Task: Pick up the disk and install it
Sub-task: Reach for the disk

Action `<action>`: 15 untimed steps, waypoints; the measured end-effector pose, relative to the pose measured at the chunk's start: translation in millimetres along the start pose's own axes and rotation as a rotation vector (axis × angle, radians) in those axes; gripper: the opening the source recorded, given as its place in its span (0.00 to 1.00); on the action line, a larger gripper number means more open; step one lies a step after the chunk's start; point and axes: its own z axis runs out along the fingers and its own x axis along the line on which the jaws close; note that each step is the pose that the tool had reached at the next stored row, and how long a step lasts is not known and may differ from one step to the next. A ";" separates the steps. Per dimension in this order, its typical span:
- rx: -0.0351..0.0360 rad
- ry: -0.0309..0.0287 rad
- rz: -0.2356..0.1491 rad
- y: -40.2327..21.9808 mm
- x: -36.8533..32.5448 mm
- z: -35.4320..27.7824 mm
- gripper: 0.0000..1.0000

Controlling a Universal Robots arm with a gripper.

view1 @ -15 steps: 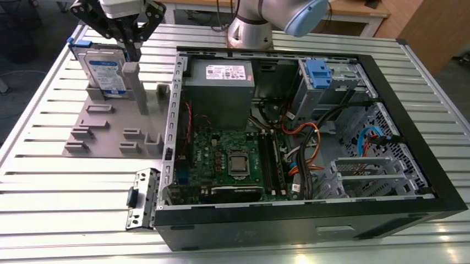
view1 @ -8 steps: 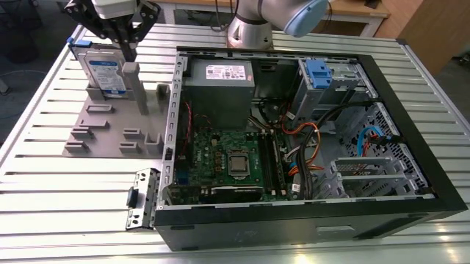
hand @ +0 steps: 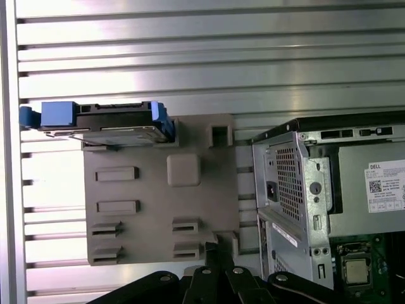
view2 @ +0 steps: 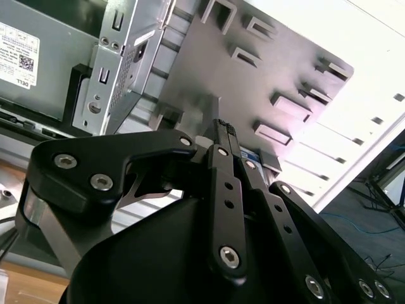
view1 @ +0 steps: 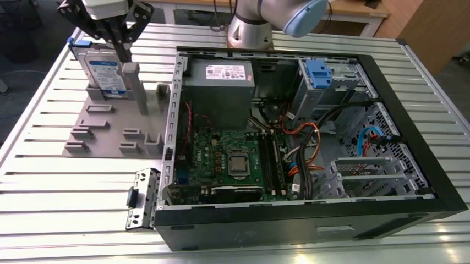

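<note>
In the exterior view the arm (view1: 258,22) stands at twelve o'clock and holds its gripper (view1: 123,54) pointing straight down at ten o'clock, fingers pinched together on nothing. The tips hang near the disk (view1: 103,74), at its three o'clock. The disk stands on edge in the grey rack (view1: 110,124), outside the case (view1: 411,129).

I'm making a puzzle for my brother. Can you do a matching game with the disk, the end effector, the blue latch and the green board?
Things: 1 disk; 2 end effector; 3 blue latch; 4 green board.
Places: A on the metal cage; B upright in the grey holder; C flat inside the case; D hanging over the grey holder.
Pairs: 1-B; 2-D; 3-A; 4-C.
</note>
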 end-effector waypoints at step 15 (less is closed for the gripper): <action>0.0000 0.0000 0.000 1.6 18.1 2.0 0.10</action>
